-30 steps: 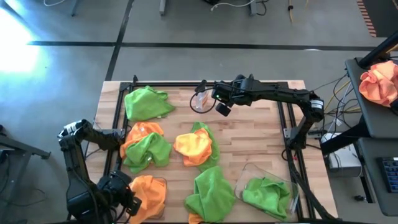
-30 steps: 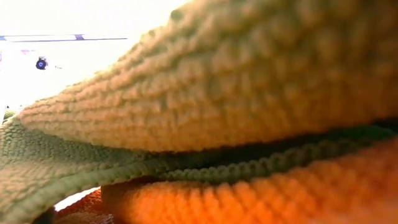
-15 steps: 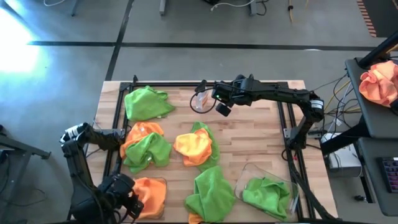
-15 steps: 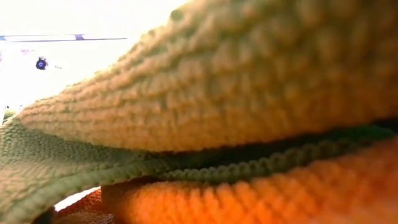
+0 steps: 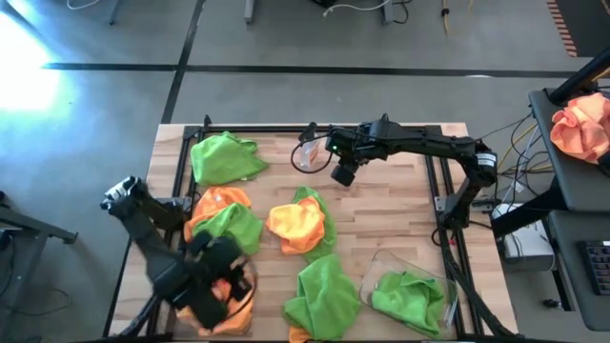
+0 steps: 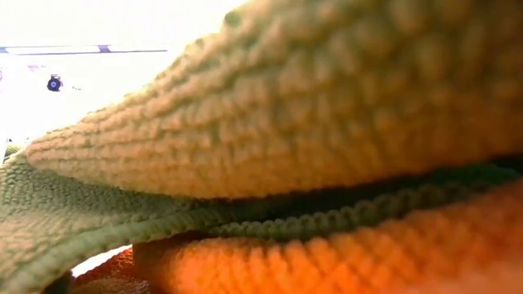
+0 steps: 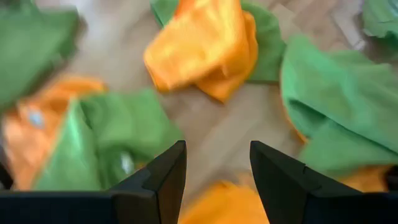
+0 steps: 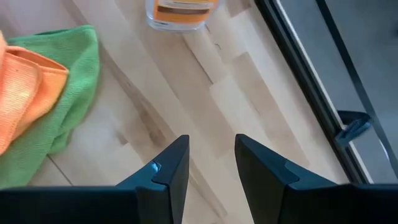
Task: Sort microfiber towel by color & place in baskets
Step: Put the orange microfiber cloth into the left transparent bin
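Several lime green and orange microfiber towels lie on the wooden table. A green one (image 5: 225, 157) is far left, an orange-and-green pile (image 5: 225, 225) sits mid-left, an orange towel on green (image 5: 297, 223) is in the middle, and a green one (image 5: 324, 291) lies near. The right basket (image 5: 376, 259) holds a green towel (image 5: 410, 300). The left basket's orange towel (image 5: 240, 297) is half hidden by my left arm. My left gripper (image 7: 217, 180) is open above that basket. My right gripper (image 8: 211, 168) is open over bare wood at the far side.
A small clear spray bottle (image 5: 307, 156) stands just left of my right gripper, also the bottle (image 8: 180, 12) in the right wrist view. Black frame rails (image 5: 181, 176) run along the table's edges. Towels pressed against the lens fill the low view (image 6: 310, 122). A peach cloth bundle (image 5: 579, 129) lies off the table.
My left arm has swung quickly toward the far side and slightly to the right, and its gripper now hangs over the left basket and its orange towel. The towels have stayed in place.
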`<state>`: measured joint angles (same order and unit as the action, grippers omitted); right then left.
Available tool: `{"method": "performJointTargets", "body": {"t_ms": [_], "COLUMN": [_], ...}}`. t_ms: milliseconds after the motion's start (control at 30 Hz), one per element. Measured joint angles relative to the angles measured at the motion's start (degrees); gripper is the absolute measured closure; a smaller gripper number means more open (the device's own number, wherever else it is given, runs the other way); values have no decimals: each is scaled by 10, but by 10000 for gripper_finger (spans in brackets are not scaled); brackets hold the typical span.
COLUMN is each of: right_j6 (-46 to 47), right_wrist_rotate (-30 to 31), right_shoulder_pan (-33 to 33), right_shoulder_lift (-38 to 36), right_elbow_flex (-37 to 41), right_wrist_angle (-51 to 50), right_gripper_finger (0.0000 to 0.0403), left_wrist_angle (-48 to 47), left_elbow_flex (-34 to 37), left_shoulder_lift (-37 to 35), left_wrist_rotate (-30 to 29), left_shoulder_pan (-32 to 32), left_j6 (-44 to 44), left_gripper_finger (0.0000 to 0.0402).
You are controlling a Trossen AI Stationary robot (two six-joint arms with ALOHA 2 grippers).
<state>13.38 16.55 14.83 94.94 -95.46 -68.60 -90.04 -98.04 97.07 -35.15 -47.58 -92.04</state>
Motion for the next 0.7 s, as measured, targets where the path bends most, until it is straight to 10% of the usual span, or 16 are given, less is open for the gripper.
{"method": "performJointTargets", "body": {"t_ms": [467, 700], "right_j6": [51, 94], "right_wrist_rotate": [45, 55], "right_shoulder_pan": [-54, -64], "right_shoulder_lift": [-82, -107], "right_elbow_flex": [0, 0], "right_wrist_angle": [-14, -12], "right_gripper_finger": [282, 285], "left_wrist_angle": [5, 187], "left_elbow_flex": [48, 171], "left_shoulder_lift": [-83, -167], "left_wrist_rotate": [-79, -78], "left_shoulder_pan": [127, 165], "left_j6": [244, 334], "left_gripper_finger": [240, 240]}}
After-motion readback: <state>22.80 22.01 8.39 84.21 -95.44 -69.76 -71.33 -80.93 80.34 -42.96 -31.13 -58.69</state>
